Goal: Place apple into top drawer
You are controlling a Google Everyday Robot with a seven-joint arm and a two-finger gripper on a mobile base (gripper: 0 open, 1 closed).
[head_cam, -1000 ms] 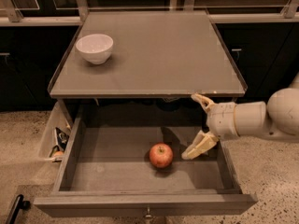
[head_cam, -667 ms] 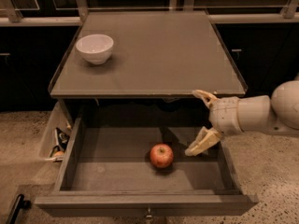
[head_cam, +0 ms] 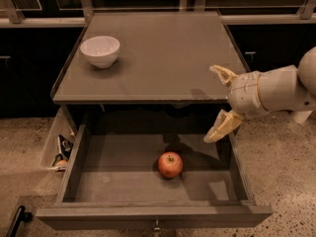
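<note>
The apple (head_cam: 170, 165) lies inside the pulled-out top drawer (head_cam: 123, 179); the claw (head_cam: 218, 102) hangs above it, empty, fingers spread wide.

No legible text anywhere

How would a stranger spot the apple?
Find the grey table with its top drawer pulled open underneath. On the drawer's floor, right of centre, lies the apple: small, round, red, unlike the white bowl on top. The open gripper hangs right of it, higher up.
</note>
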